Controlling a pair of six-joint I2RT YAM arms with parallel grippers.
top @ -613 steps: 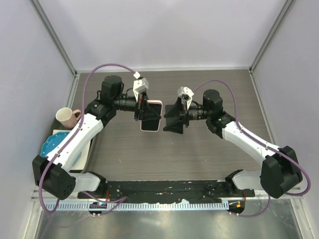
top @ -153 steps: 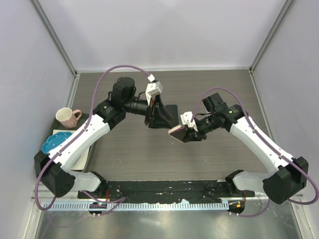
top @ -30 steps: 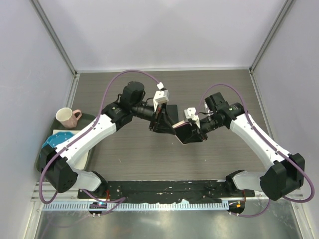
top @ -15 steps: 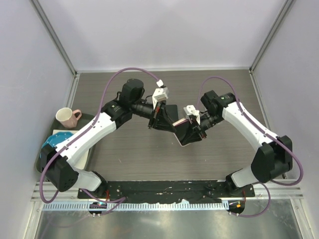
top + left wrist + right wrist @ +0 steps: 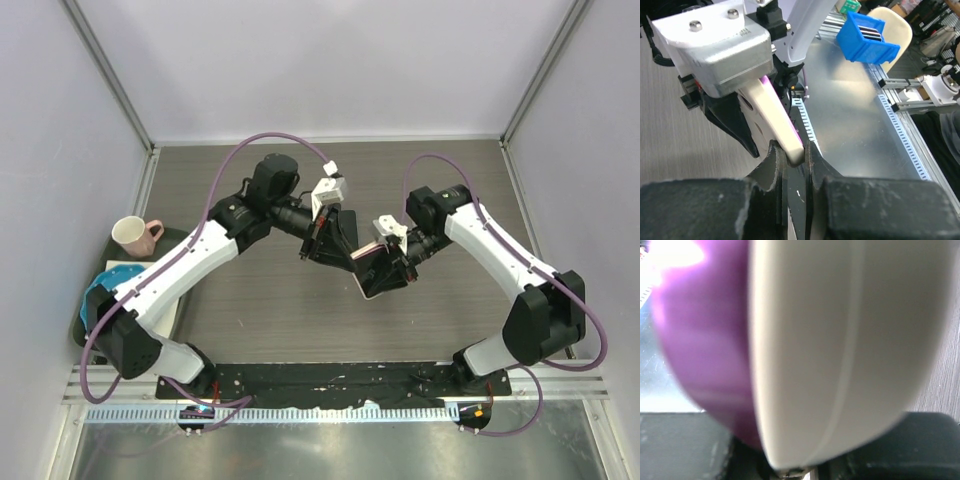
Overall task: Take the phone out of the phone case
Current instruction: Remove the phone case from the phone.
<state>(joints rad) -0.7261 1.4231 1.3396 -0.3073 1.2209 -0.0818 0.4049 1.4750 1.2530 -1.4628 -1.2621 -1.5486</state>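
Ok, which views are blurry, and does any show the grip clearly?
Right wrist view: phone case fills the frame, badly blurred, with glare top left. Left wrist view: sharp, showing the left pincer shut on the case's cream edge. Top external view: evenly lit, crisp, but too distant for the grip.

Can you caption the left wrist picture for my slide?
The left gripper pinches the end of the cream phone case while the right gripper holds it.
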